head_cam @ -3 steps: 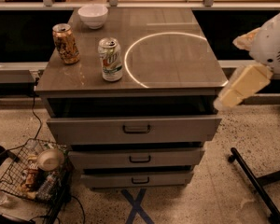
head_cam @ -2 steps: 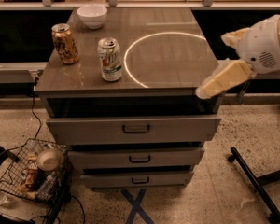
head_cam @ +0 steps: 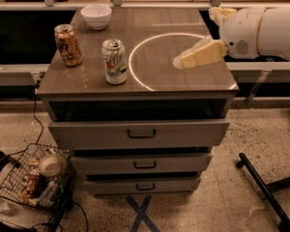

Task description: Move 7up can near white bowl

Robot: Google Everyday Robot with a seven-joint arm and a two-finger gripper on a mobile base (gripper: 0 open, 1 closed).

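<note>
Well left of the gripper [head_cam: 182, 61], the 7up can [head_cam: 115, 62] is stood upright on the cabinet top [head_cam: 159, 21], untouched. The gripper is open; it has been carried leftward over the top since before.

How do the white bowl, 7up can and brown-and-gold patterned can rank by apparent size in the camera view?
1. White-and-green 7up can and brown-and-gold patterned can: alike; 7up sits nearer.
2. Small round white bowl, farthest back.
The gripper hovers above the cabinet top, right side.

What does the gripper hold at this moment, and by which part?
Nothing. The gripper hangs over the right side of the cabinet top, apart from the 7up can.
</note>
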